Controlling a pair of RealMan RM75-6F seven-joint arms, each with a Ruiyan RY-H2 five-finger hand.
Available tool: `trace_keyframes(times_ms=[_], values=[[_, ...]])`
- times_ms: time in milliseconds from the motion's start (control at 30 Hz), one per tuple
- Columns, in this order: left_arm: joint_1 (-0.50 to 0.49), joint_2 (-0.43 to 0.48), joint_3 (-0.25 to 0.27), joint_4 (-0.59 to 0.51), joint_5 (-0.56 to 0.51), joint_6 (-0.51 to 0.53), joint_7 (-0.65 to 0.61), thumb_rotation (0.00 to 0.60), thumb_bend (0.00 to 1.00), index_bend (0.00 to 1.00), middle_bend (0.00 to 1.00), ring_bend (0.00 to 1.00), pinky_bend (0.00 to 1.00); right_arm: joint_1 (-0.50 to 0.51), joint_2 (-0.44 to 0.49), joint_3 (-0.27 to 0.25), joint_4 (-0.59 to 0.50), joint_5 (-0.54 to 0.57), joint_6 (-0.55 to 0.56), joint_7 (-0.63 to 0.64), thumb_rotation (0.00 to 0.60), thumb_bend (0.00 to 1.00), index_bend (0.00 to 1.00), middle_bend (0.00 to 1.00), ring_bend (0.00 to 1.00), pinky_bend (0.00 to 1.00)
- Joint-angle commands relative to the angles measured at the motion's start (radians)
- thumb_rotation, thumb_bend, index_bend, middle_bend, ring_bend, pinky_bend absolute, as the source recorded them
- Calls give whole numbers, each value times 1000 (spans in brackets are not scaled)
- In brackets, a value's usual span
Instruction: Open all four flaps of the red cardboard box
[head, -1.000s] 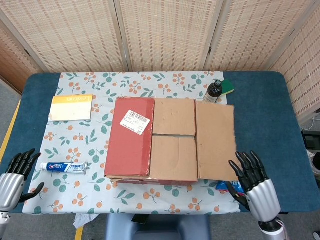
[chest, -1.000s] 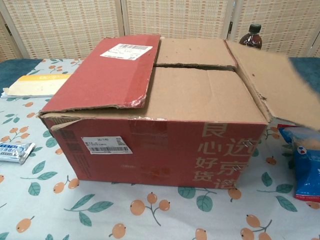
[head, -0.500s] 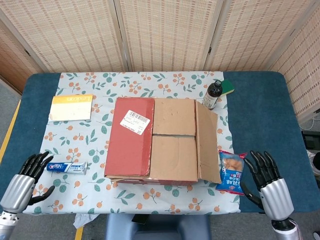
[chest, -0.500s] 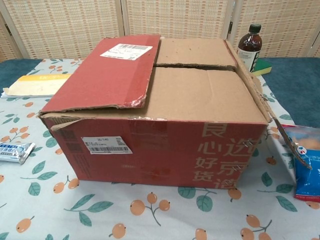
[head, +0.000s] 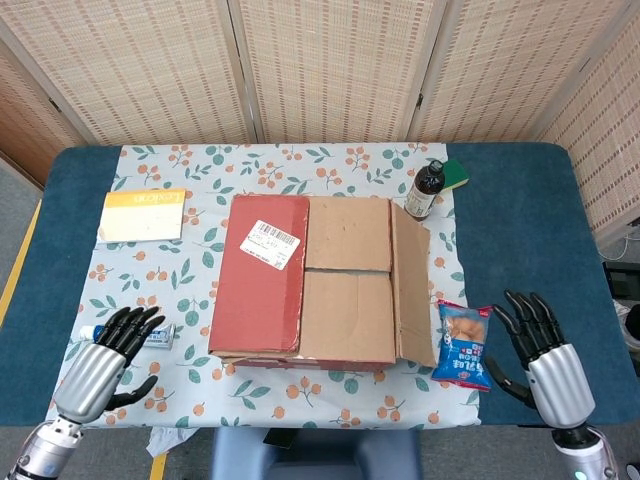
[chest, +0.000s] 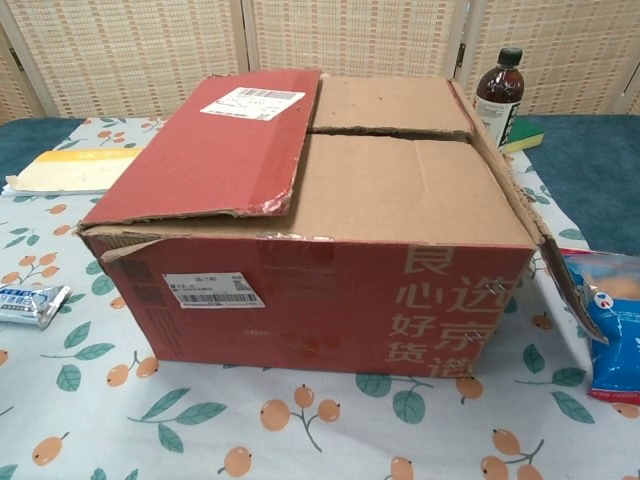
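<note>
Left hand (head: 103, 358) covers part of the toothpaste tube (head: 158, 337) left of the red cardboard box (head: 318, 280); chest view shows neither hand. Box mid-table, long axis left-right: right flap (head: 412, 283) hanging outward, red left flap (head: 260, 272) flat, two inner flaps closed. Both hands, right hand (head: 541, 350) beside the snack bag (head: 464, 345), spread wide, holding nothing.

The left hand (head: 105, 360) covers part of the toothpaste (head: 160, 338) left of the box (head: 310, 280); the chest view's edge crops the snack bag (chest: 610, 335) right of it.
</note>
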Motion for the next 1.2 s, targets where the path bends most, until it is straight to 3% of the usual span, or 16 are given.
trace_keyframes(times_ms=[33,233,467,767,1033,1200], values=[[-42,37,4,-97,9,-70,32,600,352,93,151,57,82,-4,9,3,-7,-4,6,15,600,397,0,0,0,0],[-76,25,-17,-196,0,-122,113,600,298,93,154,60,81,-13,17,4,-5,-24,23,35,600,398,0,0,0,0],[-122,-76,-66,-231,-21,-173,244,600,243,116,176,82,87,-31,31,1,-6,-67,70,52,600,397,0,0,0,0],[-211,-179,-137,-277,-166,-303,424,600,247,128,186,96,100,-47,76,8,-9,-85,111,94,600,398,0,0,0,0],[-285,-250,-201,-291,-300,-353,510,600,355,127,186,96,93,-59,95,29,15,-65,163,185,600,398,0,0,0,0],[-316,-266,-213,-273,-346,-360,543,600,375,127,186,96,93,-71,93,40,28,-55,189,211,600,398,0,0,0,0]])
